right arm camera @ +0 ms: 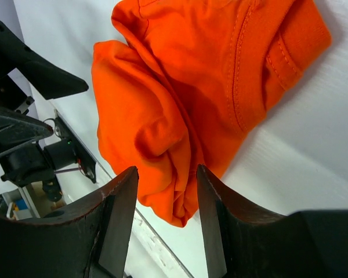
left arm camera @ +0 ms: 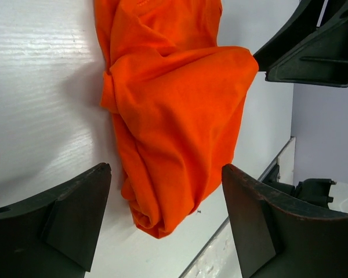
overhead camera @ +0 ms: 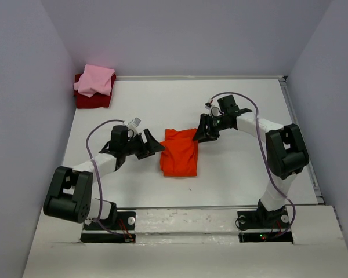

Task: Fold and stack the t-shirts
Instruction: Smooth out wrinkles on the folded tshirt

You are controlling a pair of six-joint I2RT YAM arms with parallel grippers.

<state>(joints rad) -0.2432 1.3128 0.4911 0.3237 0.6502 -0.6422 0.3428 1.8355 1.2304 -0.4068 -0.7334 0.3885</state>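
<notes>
White surface [overhead camera: 249, 174], pale walls on three sides.

- Item one: orange shirt [overhead camera: 180, 153], centre of the surface, folded to a rough oblong, with bunched, loose folds along one edge.
- Item two: pink shirt [overhead camera: 95, 80], folded small, lying on item three.
- Item three: dark red shirt [overhead camera: 93, 101], folded, in the far left corner.
- My left pincer [overhead camera: 155, 143]: jaws wide apart, just beside the orange shirt's left edge, holding nothing.
- My right pincer [overhead camera: 202, 130]: jaws part-way apart at its far right corner, nothing clamped.

Status, as I judge it: two shirts stacked. The orange one is nearly folded but not yet carried to the stack.
</notes>
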